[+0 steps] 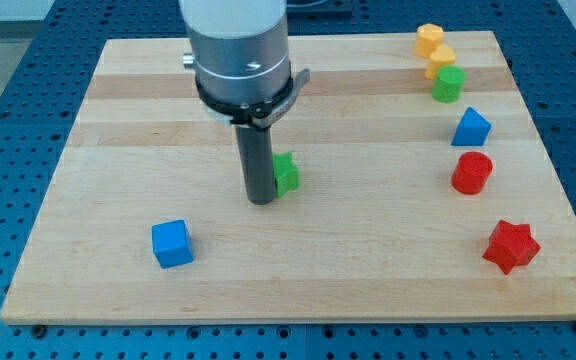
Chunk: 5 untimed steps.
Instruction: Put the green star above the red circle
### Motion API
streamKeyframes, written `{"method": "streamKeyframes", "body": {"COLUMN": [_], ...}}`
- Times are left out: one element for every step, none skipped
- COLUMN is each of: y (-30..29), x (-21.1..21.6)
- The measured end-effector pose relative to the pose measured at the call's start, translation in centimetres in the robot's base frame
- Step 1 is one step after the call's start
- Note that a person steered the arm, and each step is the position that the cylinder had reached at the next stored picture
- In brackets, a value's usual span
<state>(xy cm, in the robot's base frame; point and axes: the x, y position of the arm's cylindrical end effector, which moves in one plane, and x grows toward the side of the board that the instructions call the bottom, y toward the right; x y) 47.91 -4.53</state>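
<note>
The green star [286,173] lies near the middle of the wooden board [118,150], partly hidden by my rod. My tip [260,199] rests on the board, touching the star's left side. The red circle [472,172], a short red cylinder, sits far to the view's right of the star, at about the same height in the view.
A blue cube [172,243] lies at the lower left. On the right side stand a yellow block [429,39], a second yellow block [440,58], a green cylinder [448,84], a blue block [471,127] and a red star [511,246].
</note>
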Motion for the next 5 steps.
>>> {"method": "streamKeyframes", "body": {"y": [0.0, 1.1, 2.9, 6.2, 9.8], "x": [-3.4, -4.3, -5.4, -5.8, -5.8]}}
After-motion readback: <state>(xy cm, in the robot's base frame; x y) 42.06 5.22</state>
